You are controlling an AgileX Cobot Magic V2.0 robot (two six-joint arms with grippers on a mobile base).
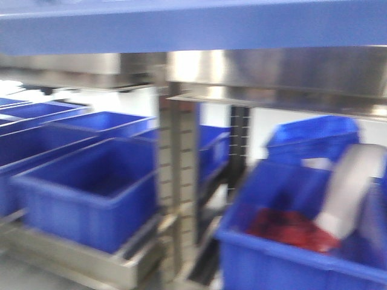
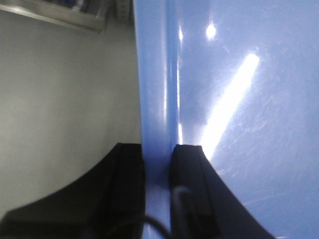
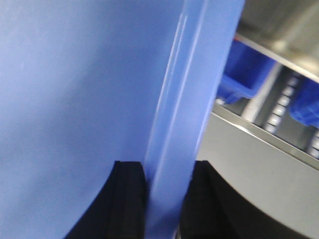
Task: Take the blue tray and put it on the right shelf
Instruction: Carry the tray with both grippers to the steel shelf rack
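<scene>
Glossy pale-blue plastic: blue tray (image 1: 193,24) held high across front view, just above steel rail of right shelf (image 1: 284,69) and dark-blue bins (image 1: 91,187). Left pincer (image 2: 157,155) and right pincer (image 3: 167,169) each clamp its rim. Likely light, stiff, slick; opposite rims are the best hold.

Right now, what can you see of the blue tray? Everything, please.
The blue tray is glossy light periwinkle plastic. Its broad flat face is finely scratched and streaked with lamp glare. Its thin rim is clamped by the left gripper on one side and the right gripper on the other, so it is held off any surface. In the front view it shows as a blurred band across the top, above the shelf's steel rail. Whether it touches the shelf cannot be told.
</scene>
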